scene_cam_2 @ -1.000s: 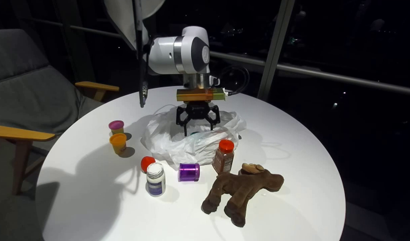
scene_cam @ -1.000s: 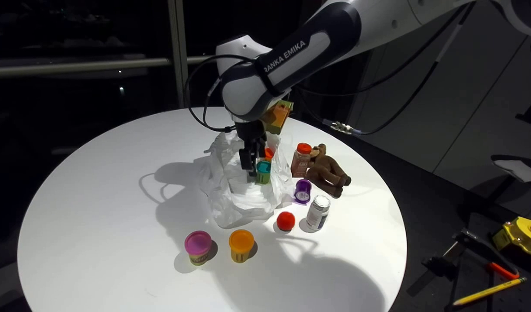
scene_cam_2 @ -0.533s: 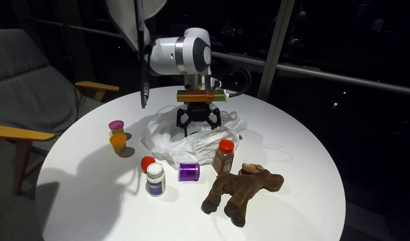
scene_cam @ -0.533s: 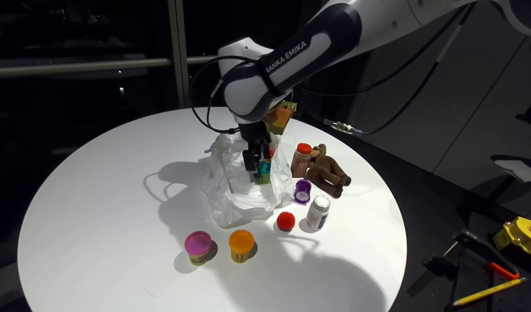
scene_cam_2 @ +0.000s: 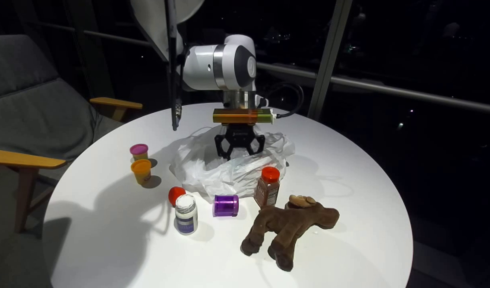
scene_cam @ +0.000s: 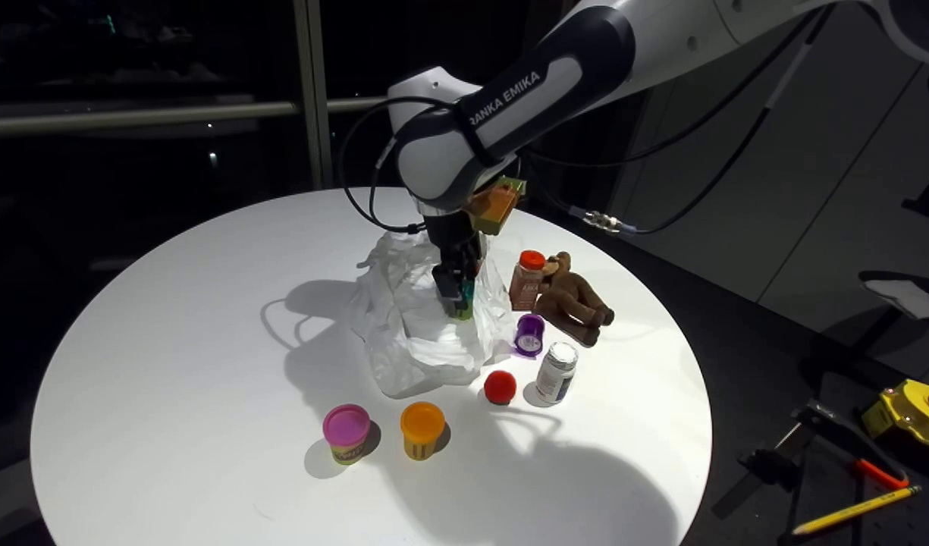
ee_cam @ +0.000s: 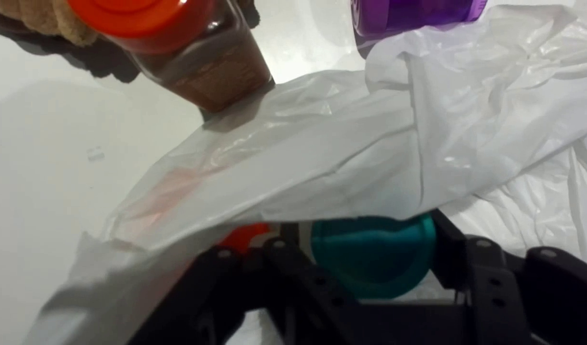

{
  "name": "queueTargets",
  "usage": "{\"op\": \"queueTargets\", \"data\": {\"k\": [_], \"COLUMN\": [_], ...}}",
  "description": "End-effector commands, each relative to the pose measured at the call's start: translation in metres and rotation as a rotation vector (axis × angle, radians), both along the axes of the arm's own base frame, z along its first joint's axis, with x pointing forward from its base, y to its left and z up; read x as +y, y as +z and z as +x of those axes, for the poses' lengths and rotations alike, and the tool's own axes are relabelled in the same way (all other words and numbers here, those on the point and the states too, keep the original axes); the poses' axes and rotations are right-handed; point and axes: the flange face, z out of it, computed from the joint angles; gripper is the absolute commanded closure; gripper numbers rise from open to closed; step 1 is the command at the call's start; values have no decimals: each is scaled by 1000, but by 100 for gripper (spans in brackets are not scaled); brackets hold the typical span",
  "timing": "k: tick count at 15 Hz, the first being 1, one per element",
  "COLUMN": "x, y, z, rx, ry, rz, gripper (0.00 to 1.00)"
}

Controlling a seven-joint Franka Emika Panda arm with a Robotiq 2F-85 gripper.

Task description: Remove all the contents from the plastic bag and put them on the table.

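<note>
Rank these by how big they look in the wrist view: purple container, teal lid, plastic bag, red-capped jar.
By visible area, largest first:
Plastic bag
Red-capped jar, cut off by the top edge
Teal lid, partly behind the bag's rim
Purple container, also cut off at the top

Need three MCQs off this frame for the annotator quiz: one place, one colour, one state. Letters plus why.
1. Where is the teal-lidded tub?
A) on the chair
B) beside the white bottle
C) in the plastic bag

2. What colour is the lid of the spice jar?
A) red
B) green
C) white

3. How does the purple container rest?
A) upright
B) on its side
C) crushed flat

1: C, white plastic surrounds it in an exterior view.
2: A, the lid shows red in both exterior views.
3: B, its round ends face sideways in an exterior view.
</note>
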Motion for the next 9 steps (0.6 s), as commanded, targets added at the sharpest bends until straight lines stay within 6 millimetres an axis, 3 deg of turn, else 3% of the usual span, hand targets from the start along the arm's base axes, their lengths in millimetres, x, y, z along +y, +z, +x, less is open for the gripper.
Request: {"op": "queueTargets", "data": {"k": [1,2,9], "x": [0,0,-5], "y": [12,12,30], "z": [2,3,-6], "rx": [-8,-9,-28], "ry": [-42,-45,-87], "rz": [20,20,-6], "gripper": [65,72,72]}}
